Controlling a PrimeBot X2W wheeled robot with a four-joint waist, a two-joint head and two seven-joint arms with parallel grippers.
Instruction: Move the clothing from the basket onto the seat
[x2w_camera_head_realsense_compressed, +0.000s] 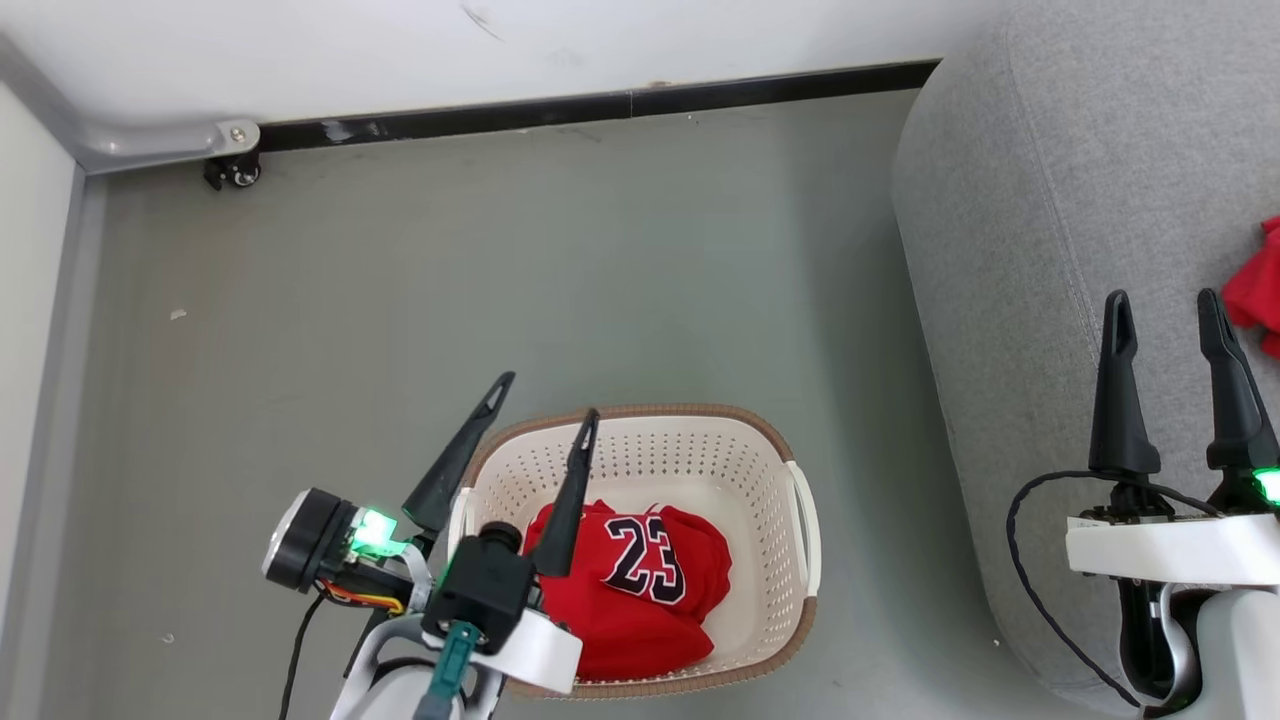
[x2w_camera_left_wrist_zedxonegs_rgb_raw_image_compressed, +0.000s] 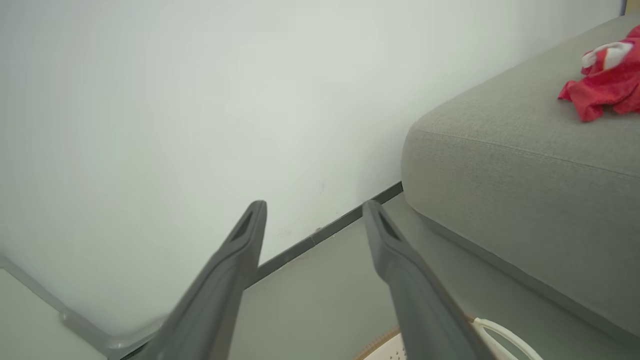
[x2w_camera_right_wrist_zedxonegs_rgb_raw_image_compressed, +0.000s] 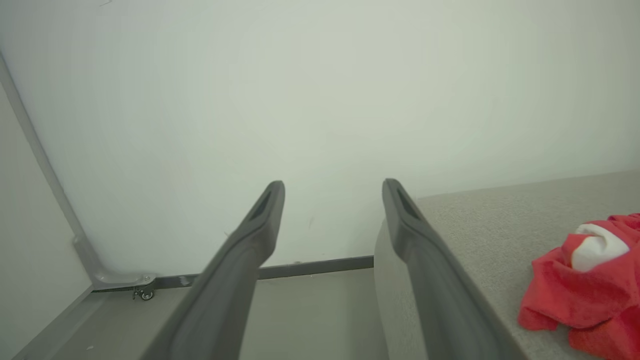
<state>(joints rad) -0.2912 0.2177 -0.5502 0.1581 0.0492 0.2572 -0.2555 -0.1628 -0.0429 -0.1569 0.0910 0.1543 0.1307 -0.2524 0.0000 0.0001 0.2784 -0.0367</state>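
I see the left gripper (x2w_camera_head_realsense_compressed: 548, 397) hanging over the basket's (x2w_camera_head_realsense_compressed: 690, 411) left rim, its 2 dark fingers spread wide apart with nothing between them. In its wrist view the gap between the fingers frames the pale wall (x2w_camera_left_wrist_zedxonegs_rgb_raw_image_compressed: 200, 100) and the grey floor (x2w_camera_left_wrist_zedxonegs_rgb_raw_image_compressed: 310, 300), and a bit of the basket's rim and a white handle shows at the bottom edge.

The red jersey (x2w_camera_head_realsense_compressed: 640, 575) with the number 23 lies crumpled in the basket, piled toward its near side. It sits below and behind the left fingertips, and in the head view 1 finger crosses in front of its left edge. I cannot tell whether that finger touches the cloth.

The right gripper (x2w_camera_head_realsense_compressed: 1162, 297) is over the seat (x2w_camera_head_realsense_compressed: 1050, 200) near its front edge, jaws likewise wide apart and empty. A second red garment (x2w_camera_head_realsense_compressed: 1258, 295) with white trim lies bunched on the seat cushion just to the right of the right finger. In the right wrist view it sits beside that finger, outside the gap, not between the jaws.

The basket stands on the floor just beside the seat's rounded left side.
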